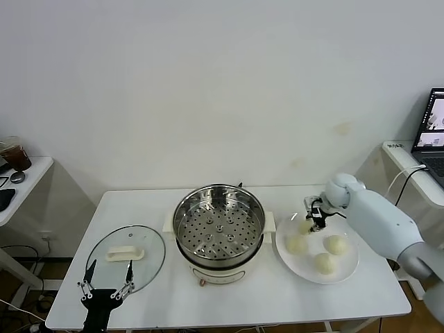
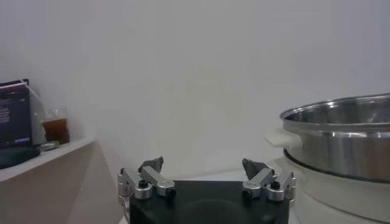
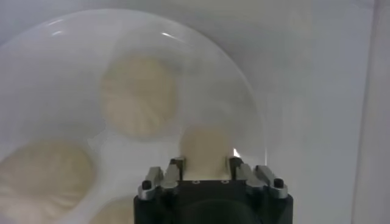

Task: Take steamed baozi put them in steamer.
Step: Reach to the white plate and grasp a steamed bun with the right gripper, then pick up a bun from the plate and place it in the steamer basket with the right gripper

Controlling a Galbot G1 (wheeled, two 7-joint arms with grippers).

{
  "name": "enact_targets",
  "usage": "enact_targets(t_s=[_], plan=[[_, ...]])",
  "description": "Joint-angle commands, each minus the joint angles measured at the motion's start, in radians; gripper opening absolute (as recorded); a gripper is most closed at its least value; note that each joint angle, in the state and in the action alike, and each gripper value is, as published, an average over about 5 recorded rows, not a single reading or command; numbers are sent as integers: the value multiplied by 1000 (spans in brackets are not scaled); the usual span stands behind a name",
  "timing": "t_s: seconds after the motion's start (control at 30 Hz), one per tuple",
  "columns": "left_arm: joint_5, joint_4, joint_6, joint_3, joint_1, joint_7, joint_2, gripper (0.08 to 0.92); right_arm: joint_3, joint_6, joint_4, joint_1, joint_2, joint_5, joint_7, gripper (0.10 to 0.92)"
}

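The steamer (image 1: 219,257) stands mid-table, its perforated tray bare; its steel wall also shows in the left wrist view (image 2: 341,140). The white plate (image 1: 316,276) to its right holds three baozi (image 1: 336,244). The fourth baozi (image 1: 306,226) sits at the plate's far-left edge, between the fingers of my right gripper (image 1: 311,220). In the right wrist view the gripper (image 3: 206,161) is closing on this baozi (image 3: 207,143), over the plate (image 3: 61,61). My left gripper (image 1: 109,265) is parked at the table's front left, open and empty (image 2: 204,164).
A round glass lid (image 1: 149,246) with a white handle lies on the table left of the steamer, just beyond the left gripper. A side table with a drink cup (image 1: 15,154) stands at the far left. A laptop (image 1: 433,132) sits on a shelf at the far right.
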Motion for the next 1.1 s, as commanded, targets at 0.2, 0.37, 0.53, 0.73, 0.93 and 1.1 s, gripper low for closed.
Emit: enact_targets(t_s=[0.2, 0.37, 0.53, 0.73, 0.93, 1.1], plan=[[0, -13, 1, 3, 2, 2, 7, 823, -117, 22, 205, 222, -158, 209, -28, 395], [-2, -25, 2, 4, 0, 3, 14, 823, -239, 61, 268, 414, -174, 332, -56, 399], [-6, -34, 4, 5, -4, 5, 21, 823, -367, 132, 289, 599, -96, 479, -67, 399], [-11, -36, 6, -2, -4, 7, 29, 823, -492, 239, 301, 696, 93, 597, -81, 405], [-20, -44, 7, -20, -2, 9, 30, 823, -564, 353, 294, 668, 294, 575, -86, 407], [-31, -45, 8, -38, -2, 11, 30, 823, -620, 488, 268, 609, 385, 470, -62, 411]])
